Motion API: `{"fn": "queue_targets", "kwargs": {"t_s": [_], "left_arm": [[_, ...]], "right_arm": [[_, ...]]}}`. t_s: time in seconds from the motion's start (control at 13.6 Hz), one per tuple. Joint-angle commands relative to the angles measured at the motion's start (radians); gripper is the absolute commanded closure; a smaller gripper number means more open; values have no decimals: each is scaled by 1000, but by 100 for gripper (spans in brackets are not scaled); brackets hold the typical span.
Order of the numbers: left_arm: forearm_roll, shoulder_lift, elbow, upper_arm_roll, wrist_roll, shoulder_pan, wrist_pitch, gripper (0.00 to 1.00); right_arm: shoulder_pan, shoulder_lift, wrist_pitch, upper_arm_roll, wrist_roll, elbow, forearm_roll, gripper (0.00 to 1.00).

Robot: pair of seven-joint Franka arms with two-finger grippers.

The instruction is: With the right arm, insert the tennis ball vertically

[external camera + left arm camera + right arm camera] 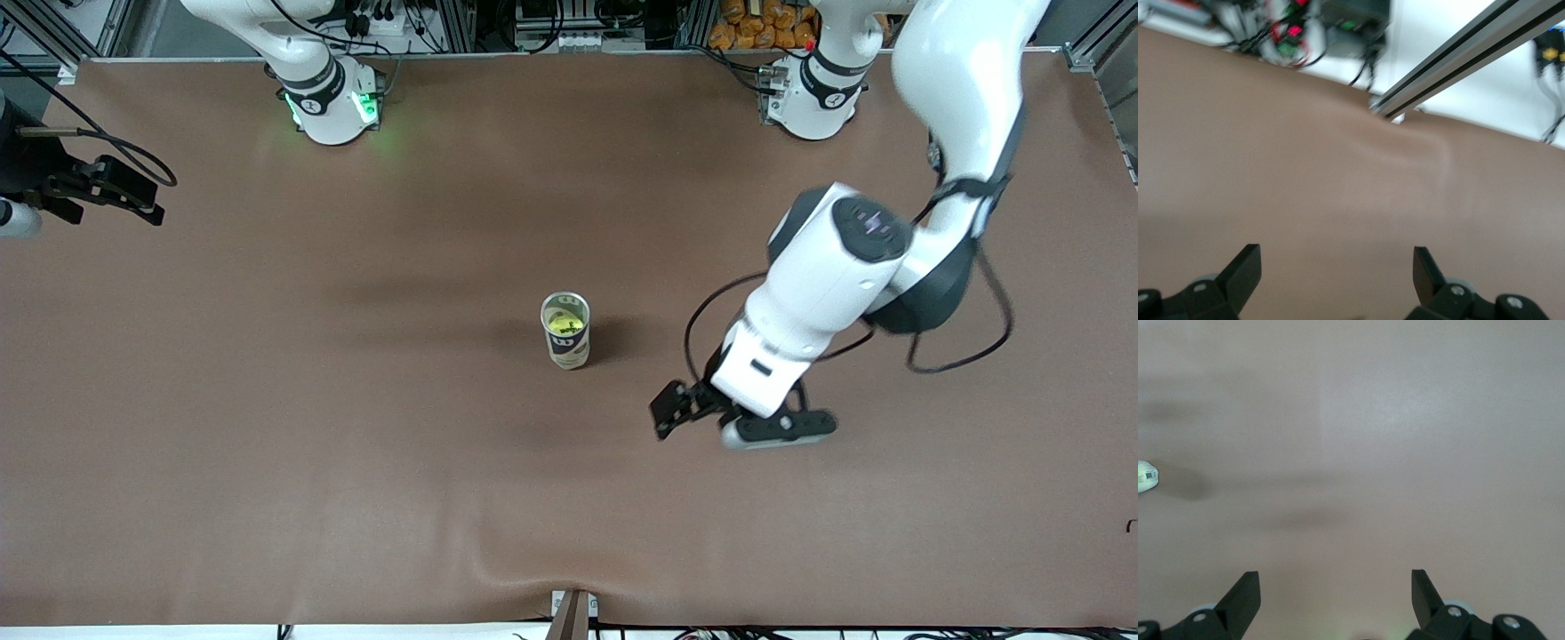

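Already the ball (565, 324) sits in the upright can (566, 342); left gripper (680, 411), fingers apart, hangs nearer than right gripper (133, 200), also apart, waiting at table edge.

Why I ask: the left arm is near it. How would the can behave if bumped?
The can stands upright, tall and narrow, so it would probably tip easily. Once down, its round body would likely roll. With only a ball inside, it seems light. The left gripper, open, is over bare table beside it; the right gripper waits open.
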Motion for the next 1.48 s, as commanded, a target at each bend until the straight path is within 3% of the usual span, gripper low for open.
{"fn": "queue_targets", "kwargs": {"t_s": [0.0, 0.15, 0.3, 0.44, 0.74, 0.96, 1.4], "left_arm": [[-73, -210, -108, 89, 33, -2, -215, 0], [-73, -342, -169, 162, 139, -1, -318, 0], [-77, -425, -177, 193, 225, 8, -465, 0], [-191, -502, -185, 277, 288, 10, -567, 0], [-260, -709, -370, 425, 518, 13, -612, 0], [-260, -778, -439, 440, 579, 42, -613, 0], [-255, -831, -484, 462, 630, 42, -619, 0]], "right_arm": [[-18, 3, 3, 11, -16, 7, 19, 0], [-18, 3, 3, 9, -16, 7, 19, 0], [-20, 3, 2, 9, -15, 7, 19, 0], [-20, 3, 3, 9, -16, 7, 19, 0], [-20, 3, 2, 9, -15, 5, 21, 0], [-19, 3, 3, 9, -16, 5, 25, 0], [-20, 3, 3, 9, -16, 5, 28, 0]]}}
